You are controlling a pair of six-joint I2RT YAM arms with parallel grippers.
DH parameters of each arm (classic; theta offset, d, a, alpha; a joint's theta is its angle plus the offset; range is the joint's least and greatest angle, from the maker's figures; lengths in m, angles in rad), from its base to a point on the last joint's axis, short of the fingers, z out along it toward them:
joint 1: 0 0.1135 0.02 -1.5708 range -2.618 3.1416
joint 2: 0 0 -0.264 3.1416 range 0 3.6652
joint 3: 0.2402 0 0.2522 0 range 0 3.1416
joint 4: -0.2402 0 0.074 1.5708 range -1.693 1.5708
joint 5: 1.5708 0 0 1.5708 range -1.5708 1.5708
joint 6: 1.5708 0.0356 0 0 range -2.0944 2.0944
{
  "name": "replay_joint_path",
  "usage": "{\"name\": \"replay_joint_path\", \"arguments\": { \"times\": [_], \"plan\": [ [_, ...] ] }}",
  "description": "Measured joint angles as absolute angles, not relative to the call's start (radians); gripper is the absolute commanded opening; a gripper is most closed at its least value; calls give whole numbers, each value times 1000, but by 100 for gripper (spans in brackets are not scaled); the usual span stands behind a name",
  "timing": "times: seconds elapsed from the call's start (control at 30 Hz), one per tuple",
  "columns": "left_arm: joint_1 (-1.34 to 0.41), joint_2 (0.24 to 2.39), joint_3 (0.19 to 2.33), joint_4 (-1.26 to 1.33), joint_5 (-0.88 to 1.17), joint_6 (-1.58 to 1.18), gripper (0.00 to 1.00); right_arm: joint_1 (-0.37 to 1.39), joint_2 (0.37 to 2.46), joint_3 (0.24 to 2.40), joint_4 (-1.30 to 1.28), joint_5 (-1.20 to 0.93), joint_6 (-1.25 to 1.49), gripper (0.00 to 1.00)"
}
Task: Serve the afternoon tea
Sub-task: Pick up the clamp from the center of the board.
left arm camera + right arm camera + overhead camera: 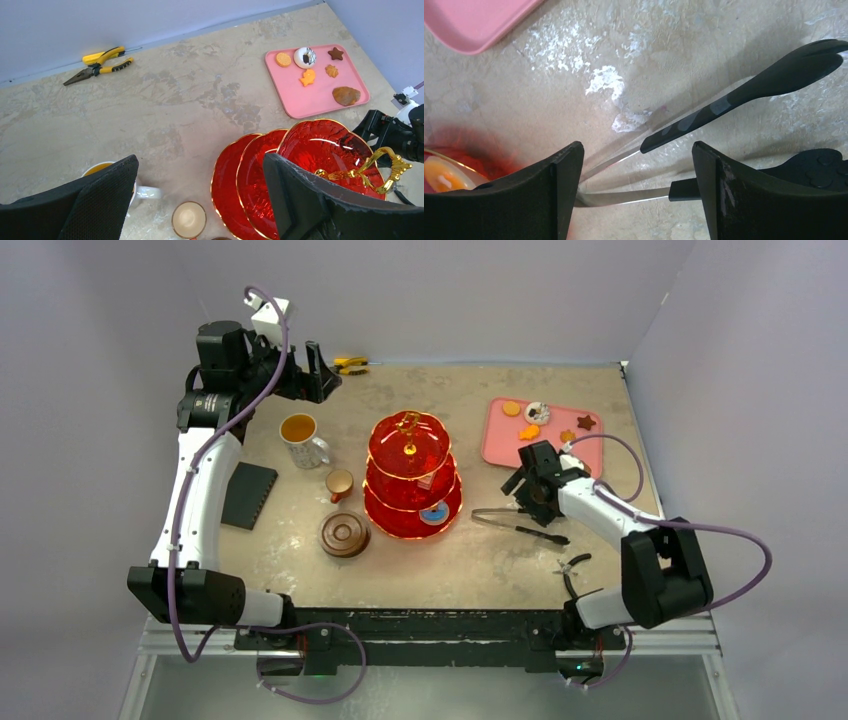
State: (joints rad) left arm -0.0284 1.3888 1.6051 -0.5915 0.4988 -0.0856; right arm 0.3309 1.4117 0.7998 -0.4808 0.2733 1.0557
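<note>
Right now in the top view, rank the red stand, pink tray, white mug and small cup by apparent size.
Red stand, pink tray: look alike; the stand's top is nearer the camera, so unranked.
White mug.
Small cup.

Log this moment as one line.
left gripper open, raised beyond mug | right gripper open, over tongs lying on table | pastries on pink tray | stand mid-table, mug to its left
</note>
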Motion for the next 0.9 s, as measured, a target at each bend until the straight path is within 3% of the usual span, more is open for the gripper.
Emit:
{"name": "replay_joint_path", "arguments": {
  "times": [0.1, 0.2, 0.27, 0.53, 0.63, 0.9],
  "plan": [
    [-28, 1389, 1605, -592, 498, -84, 95, 326, 1417, 792, -464, 294, 1080, 64],
    [-28, 1389, 1605, -592, 498, -82, 95, 324, 1448, 792, -431, 315, 1092, 32],
    [-28, 1389, 1605, -592, 498, -82, 95, 321, 1481, 793, -416, 333, 1100, 18],
    [-28, 1388, 1590, -560, 499, -82, 95, 321, 1524, 825, -398, 412, 1075, 8],
    [-28, 1388, 1565, -543, 500, -82, 95, 321, 1512, 825, -407, 433, 1046, 0],
    [-25, 1388, 1544, -521, 519, -82, 94, 371, 1386, 825, -473, 476, 1002, 0]
  ]
}}
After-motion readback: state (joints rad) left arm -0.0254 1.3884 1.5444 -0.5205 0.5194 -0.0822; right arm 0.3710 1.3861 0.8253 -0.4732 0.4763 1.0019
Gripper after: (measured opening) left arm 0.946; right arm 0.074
